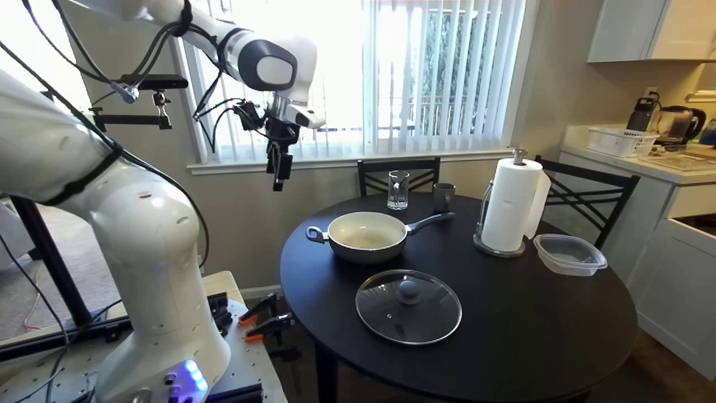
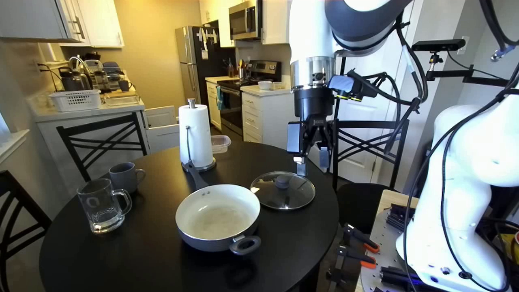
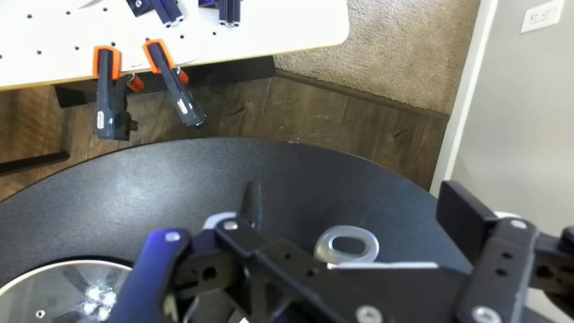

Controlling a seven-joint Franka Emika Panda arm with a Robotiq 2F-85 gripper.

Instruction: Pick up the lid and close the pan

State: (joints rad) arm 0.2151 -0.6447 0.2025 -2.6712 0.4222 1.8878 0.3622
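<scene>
Robotiq gripper (image 2: 312,162) you operate, raised, fingers (image 3: 464,220) spread wide around bare air, well apart from your glass lid (image 1: 386,314), knob-up near the uncovered frying pan (image 2: 219,221)

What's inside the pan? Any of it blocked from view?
No object shows in the pan: both exterior views show its pale interior, with a faint brownish patch at the bottom. In each, the near inner wall is covered by the rim.
</scene>
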